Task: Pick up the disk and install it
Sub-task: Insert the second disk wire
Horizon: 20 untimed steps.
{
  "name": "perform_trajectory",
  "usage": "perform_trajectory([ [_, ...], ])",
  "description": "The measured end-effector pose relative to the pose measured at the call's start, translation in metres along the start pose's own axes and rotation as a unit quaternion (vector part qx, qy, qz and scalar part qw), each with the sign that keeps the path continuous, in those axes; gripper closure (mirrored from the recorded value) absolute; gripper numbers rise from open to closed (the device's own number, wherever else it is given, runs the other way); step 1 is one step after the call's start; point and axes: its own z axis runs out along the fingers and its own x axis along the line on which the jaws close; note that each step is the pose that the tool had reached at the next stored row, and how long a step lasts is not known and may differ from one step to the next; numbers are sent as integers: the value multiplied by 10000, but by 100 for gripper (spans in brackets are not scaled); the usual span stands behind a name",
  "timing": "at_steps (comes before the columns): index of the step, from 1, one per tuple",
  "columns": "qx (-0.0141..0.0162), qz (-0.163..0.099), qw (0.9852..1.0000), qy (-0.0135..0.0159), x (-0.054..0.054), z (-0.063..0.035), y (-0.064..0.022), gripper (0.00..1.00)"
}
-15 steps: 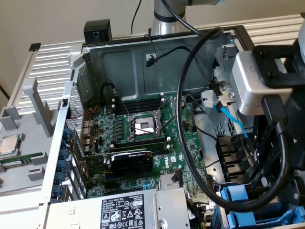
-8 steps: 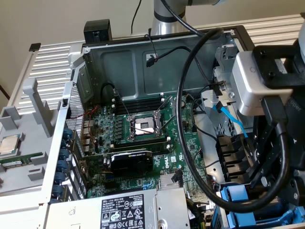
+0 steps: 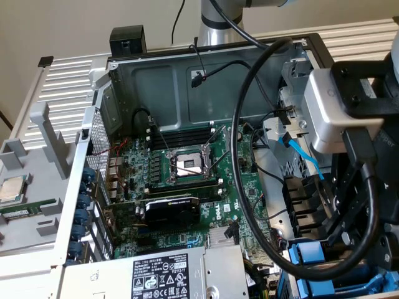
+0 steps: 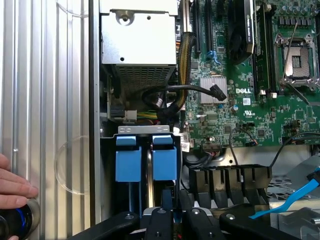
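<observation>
The open computer case (image 3: 187, 81) lies on its side on a ribbed metal table (image 4: 45, 100), and its green motherboard (image 3: 187, 187) takes up most of the floor. The grey power-supply box (image 3: 156, 274) sits against the motherboard's near edge. Its black-and-white label carries warning symbols and print too small to read. A thick black cable (image 3: 249, 187) loops from the wrist housing over the motherboard's side on the exterior view's right, across the way into the drive bay. A black graphics card (image 3: 171, 212) lies between the bare processor socket (image 3: 187, 165) and the power supply.

In the wrist view the drive bay (image 4: 145, 130) is a narrow slot, walled by the case's edge on one side and a row of black plastic slots (image 4: 230, 180) on the other, with little room to either side. Two blue ends stand in it side by side. The disk (image 4: 165, 160) in its blue frame is the one in line with the gripper (image 4: 176, 217), and a second blue carrier (image 4: 128, 160) is just beside it. The pincer is drawn in narrow on the disk's near edge.

A bundle of black leads (image 4: 170, 97) crowds the bay's far end. A light blue flat cable (image 4: 295, 197) hangs loose nearby. "DELL" (image 4: 243, 91) is printed white on the board. A person's hand (image 4: 12, 187) rests on the table over a dark round knob (image 4: 15, 220). A small silver chip (image 3: 12, 190) lies outside the case
</observation>
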Motion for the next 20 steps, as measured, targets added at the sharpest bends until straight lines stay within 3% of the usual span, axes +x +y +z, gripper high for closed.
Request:
perform_trajectory([
  [20,27,-3,10000,-1,-1,21,6,84],
])
